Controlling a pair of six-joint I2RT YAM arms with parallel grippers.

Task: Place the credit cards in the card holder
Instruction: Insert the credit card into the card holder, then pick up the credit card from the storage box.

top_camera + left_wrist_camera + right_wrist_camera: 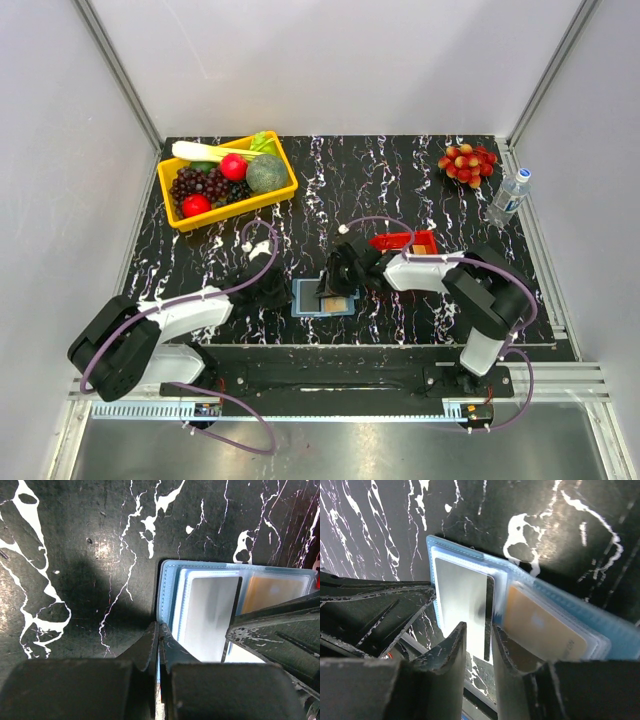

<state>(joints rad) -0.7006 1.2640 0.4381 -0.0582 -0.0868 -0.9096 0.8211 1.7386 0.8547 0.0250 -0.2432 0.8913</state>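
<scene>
right wrist view: right gripper (pixel 477 632) straddled the grey card (pixel 462 590), grasp unclear. left gripper (pixel 159 632) pinched the card holder (pixel 167 580); slippage could skew insertion.

The card holder (pixel 312 303) lies open on the table (pixel 400 170), near its 6 o'clock edge. 2 credit cards (pixel 210 615) sit side by side in it. From the holder, a crate (pixel 240 208) stands at 11 o'clock and a tray (pixel 385 241) at 2. A fruit bunch (pixel 467 163) and a bottle (pixel 509 196) lie farther out.
</scene>
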